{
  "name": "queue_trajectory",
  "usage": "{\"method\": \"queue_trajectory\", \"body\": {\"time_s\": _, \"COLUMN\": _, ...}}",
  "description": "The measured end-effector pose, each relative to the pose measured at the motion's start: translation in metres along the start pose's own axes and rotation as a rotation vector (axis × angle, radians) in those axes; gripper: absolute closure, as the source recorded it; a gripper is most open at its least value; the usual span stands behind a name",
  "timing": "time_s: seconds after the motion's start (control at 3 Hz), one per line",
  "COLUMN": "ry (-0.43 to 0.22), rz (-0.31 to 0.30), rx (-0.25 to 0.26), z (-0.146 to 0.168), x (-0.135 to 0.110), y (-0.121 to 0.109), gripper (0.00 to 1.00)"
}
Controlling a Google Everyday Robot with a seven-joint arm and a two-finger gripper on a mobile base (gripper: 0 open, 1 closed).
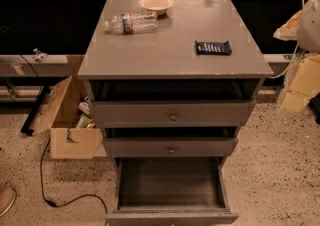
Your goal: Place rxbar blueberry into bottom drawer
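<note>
The rxbar blueberry (213, 47), a small dark navy bar, lies flat on the right side of the grey cabinet top (170, 45). The bottom drawer (170, 182) is pulled out towards me and its grey-brown inside holds nothing. My gripper (296, 87) shows as pale yellowish parts at the right edge of the view. It is beside the cabinet, to the right of the bar, and apart from it.
A clear plastic bottle (131, 22) lies on its side at the back left of the top, next to a pale bowl (156, 4). The two upper drawers with round knobs stand slightly ajar. An open cardboard box (65, 120) and a black cable (60, 197) are on the floor at left.
</note>
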State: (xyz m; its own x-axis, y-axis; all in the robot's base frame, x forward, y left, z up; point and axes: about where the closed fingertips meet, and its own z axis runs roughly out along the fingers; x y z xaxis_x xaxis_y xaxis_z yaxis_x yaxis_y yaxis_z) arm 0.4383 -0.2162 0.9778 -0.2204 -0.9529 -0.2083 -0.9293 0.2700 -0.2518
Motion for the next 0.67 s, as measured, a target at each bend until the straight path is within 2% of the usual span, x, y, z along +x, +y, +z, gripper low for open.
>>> {"method": "queue_trajectory", "body": {"time_s": 0.33, "ry": -0.003, "rz": 0.0, "rx": 0.003, "z": 0.0, "x": 0.0, "y": -0.001, "gripper": 0.0}}
{"method": "queue_trajectory", "body": {"time_s": 0.67, "ry": -0.079, "rz": -0.004, "rx": -0.001, "z": 0.018, "x": -0.005, "y": -0.028, "gripper": 0.0}}
